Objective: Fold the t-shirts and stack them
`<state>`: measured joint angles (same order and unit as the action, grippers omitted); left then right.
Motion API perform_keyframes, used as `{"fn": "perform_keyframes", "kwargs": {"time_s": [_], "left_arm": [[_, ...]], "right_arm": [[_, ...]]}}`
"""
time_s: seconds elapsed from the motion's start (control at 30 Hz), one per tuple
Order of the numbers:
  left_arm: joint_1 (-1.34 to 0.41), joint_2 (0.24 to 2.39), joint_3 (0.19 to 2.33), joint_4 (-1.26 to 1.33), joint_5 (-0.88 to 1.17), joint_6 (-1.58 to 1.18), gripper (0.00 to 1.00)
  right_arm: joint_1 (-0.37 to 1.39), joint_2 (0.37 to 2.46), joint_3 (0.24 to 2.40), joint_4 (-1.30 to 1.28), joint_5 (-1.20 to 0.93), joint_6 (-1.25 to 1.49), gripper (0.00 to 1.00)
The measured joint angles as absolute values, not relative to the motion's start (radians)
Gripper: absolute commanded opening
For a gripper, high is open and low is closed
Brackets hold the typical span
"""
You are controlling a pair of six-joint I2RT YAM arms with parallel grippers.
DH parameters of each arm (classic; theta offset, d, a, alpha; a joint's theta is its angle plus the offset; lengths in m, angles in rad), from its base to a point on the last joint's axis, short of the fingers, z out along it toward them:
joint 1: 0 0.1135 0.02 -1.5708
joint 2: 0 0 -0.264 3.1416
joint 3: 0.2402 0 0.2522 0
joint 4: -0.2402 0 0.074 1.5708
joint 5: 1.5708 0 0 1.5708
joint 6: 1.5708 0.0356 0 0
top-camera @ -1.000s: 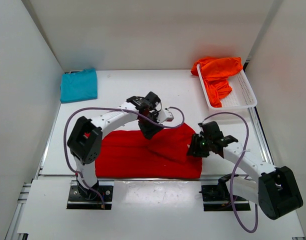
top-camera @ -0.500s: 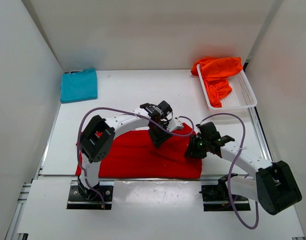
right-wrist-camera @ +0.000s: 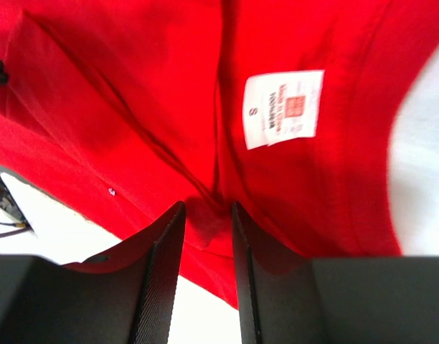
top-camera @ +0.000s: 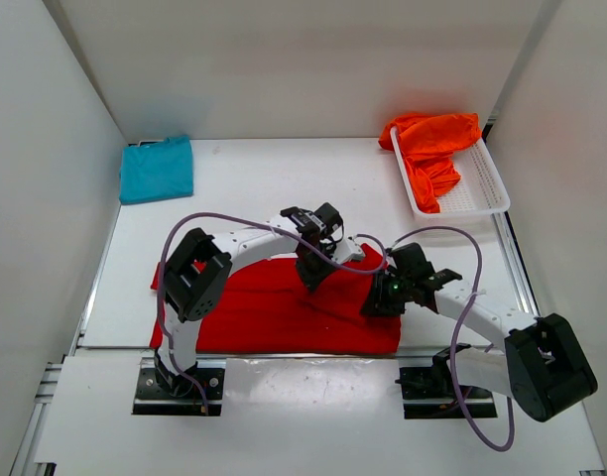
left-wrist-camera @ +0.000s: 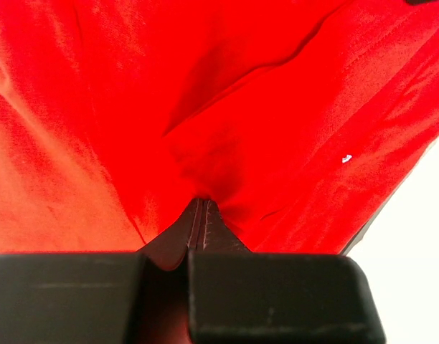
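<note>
- Top external: you see the red t-shirt [top-camera: 249, 315] spread flat on the table [top-camera: 274, 183] at the near edge, just ahead of both arm bases. The wrist cams give you only patches of it.
- Same view only: the teal t-shirt [top-camera: 157, 169] lies folded at the far-left corner. The orange t-shirt [top-camera: 434, 149] is heaped in the white basket [top-camera: 487, 193] at far right, partly draped over its far end.
- Left gripper [top-camera: 311, 281] sits well inside the red shirt's far edge, about mid-width. From above you can't read its jaws.
- Left wrist cam settles it: fingers pressed together w/ a pinch of red cloth caught at the tips, creases fanning out.
- Right gripper [top-camera: 376, 302] is down on the shirt's right part, near the left one but apart.
- Right wrist cam: jaws narrow, a ridge of red cloth bunched between them. A white size label [right-wrist-camera: 284, 107] marked "S" lies just beyond the tips, and the top cam doesn't show it.
</note>
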<state>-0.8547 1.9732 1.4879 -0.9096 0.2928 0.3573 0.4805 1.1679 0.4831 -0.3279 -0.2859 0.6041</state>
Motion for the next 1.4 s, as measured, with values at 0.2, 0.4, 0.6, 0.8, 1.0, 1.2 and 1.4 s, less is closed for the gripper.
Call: {"fn": "perform_keyframes", "kwargs": {"time_s": [0.2,0.4,0.6,0.8,1.0,1.2,1.4], "left_arm": [[-0.861,1.973,1.481,-0.908,0.296,0.357,0.0],[-0.865,1.973,1.48,-0.907,0.295,0.358,0.0],[-0.868,1.972,1.466,-0.903,0.292,0.361,0.0],[-0.869,1.971,1.452,-0.898,0.287,0.362,0.0],[-0.873,1.971,1.452,-0.897,0.283,0.367,0.0],[-0.875,1.971,1.452,-0.897,0.279,0.369,0.0],[-0.874,1.971,1.452,-0.896,0.278,0.369,0.0]], "right_arm": [[0.505,1.168,0.458,-0.322,-0.308,0.636,0.38],[0.512,1.137,0.457,-0.365,-0.277,0.66,0.41],[0.504,1.007,0.461,-0.411,-0.218,0.695,0.4],[0.491,0.962,0.414,-0.385,-0.233,0.735,0.39],[0.5,1.048,0.408,-0.342,-0.263,0.75,0.4],[0.511,1.131,0.414,-0.287,-0.285,0.748,0.39],[0.511,1.149,0.419,-0.279,-0.282,0.735,0.01]]}}
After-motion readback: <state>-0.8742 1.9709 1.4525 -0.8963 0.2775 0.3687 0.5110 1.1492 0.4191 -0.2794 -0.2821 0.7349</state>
